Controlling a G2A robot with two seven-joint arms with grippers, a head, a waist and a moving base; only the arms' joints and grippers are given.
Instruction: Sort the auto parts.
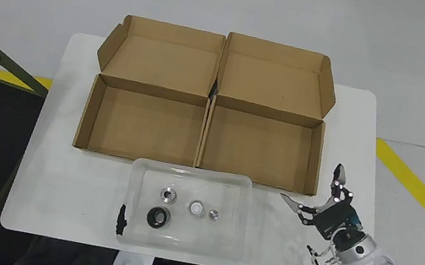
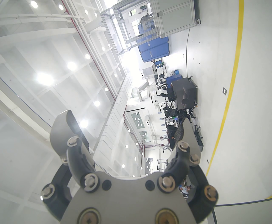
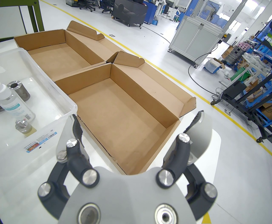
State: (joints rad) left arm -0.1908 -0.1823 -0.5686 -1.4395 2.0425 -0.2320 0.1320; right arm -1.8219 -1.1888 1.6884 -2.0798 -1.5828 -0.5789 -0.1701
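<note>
Plainly, we saw the right tool [image 1: 312, 183] spread apart near the clear bin [image 1: 193, 170] of auto parts [image 1: 156, 218]. Our left tool [image 2: 125, 117] likewise stood apart.

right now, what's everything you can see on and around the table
white table: 1, white, under everything else
open brown cardboard boxes: 2, brown, side by side on the table's far half, lids folded back
clear plastic bin: 1, transparent, at the table's near edge, in front of the boxes
silver metal cylinder with a centre hole: 1, silver, in the bin
black ring-shaped part: 1, black, in the bin
small clear bottle with a white cap: 1, clear and white, in the bin
small silver metal knob: 1, silver, in the bin
right hand: 1, silver and black, open, over the table beside the bin
left hand: 1, silver and black, open, facing out into the hall
</note>
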